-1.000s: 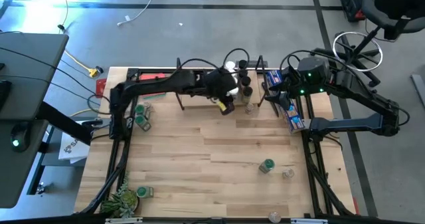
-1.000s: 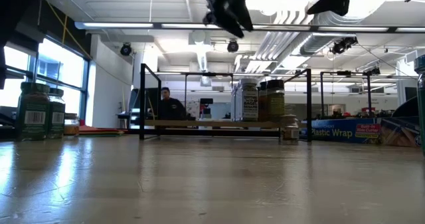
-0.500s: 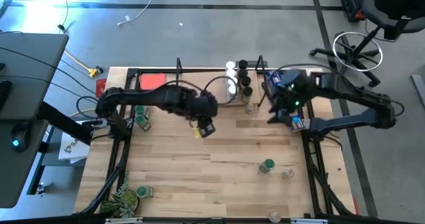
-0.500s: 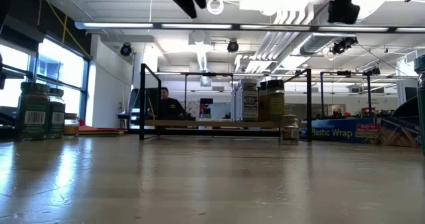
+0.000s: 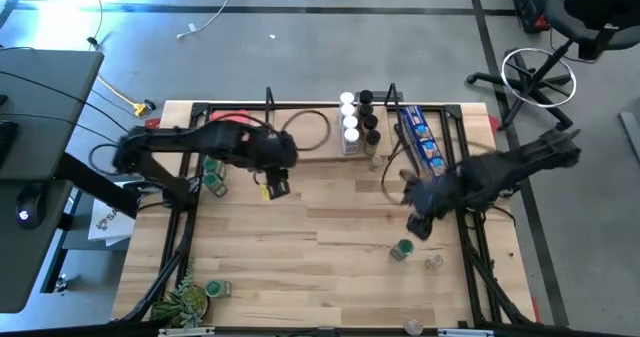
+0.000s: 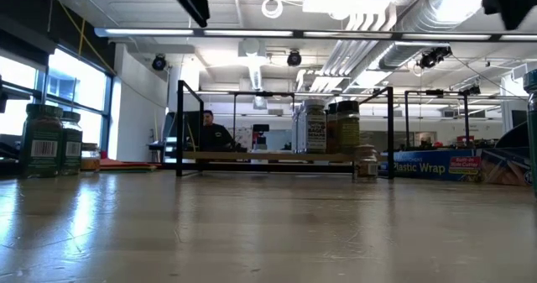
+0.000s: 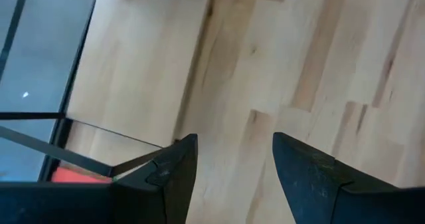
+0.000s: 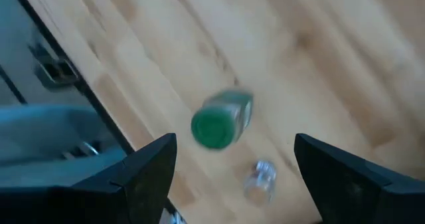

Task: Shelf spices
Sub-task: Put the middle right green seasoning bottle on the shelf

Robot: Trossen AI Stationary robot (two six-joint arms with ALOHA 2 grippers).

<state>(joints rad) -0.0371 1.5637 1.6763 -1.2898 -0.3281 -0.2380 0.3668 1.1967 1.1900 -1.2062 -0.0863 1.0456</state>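
Note:
The shelf [image 5: 310, 149] stands at the table's far edge with several spices [image 5: 350, 122] on its right end; the low view shows the same jars [image 6: 315, 125]. My left gripper [image 5: 275, 187] hangs open and empty above bare wood left of centre, and the left wrist view shows nothing between this gripper's [image 7: 232, 157] fingers. My right gripper [image 5: 420, 222] is open above a green-lidded jar [image 5: 402, 249] and a small clear jar [image 5: 434, 261]. Both the green-lidded jar [image 8: 219, 121] and the clear jar [image 8: 259, 181] show beyond the right gripper [image 8: 232, 161], untouched.
Two green-lidded jars [image 5: 213, 175] stand at the left edge, and another [image 5: 217, 289] sits beside a potted plant [image 5: 185, 302] at the near left corner. A blue packet [image 5: 425, 142] lies right of the shelf and a red card [image 5: 232, 122] to its left.
My left gripper has drawn back from the shelf's right end toward the table's left and near side, still open and empty. My right gripper has swung from over the blue packet toward the near edge, turning and sinking, and now hangs over the green-lidded jar.

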